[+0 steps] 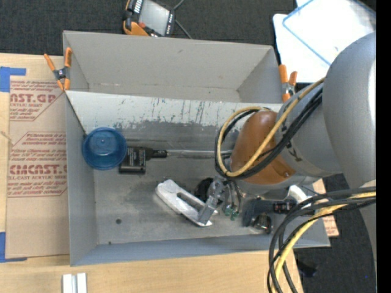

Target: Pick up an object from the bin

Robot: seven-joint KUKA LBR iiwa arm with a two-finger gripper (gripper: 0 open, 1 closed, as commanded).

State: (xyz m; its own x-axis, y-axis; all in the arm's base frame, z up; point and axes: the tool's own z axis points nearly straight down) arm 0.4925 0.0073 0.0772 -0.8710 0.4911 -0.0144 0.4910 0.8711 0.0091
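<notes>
Reaching in from the right, jaws down low in the near middle of the bin (153, 66), at the right end of a white oblong bundle (173, 198) lying flat on the floor. Cannot tell whether open or closed, nor whether gripping the bundle. Just behind, a small black lump (204, 188); to the right, another black piece (256, 216). Well apart at the left wall, a blue cup (104, 148) touching a black tool (135, 159) with a thin rod.
</notes>
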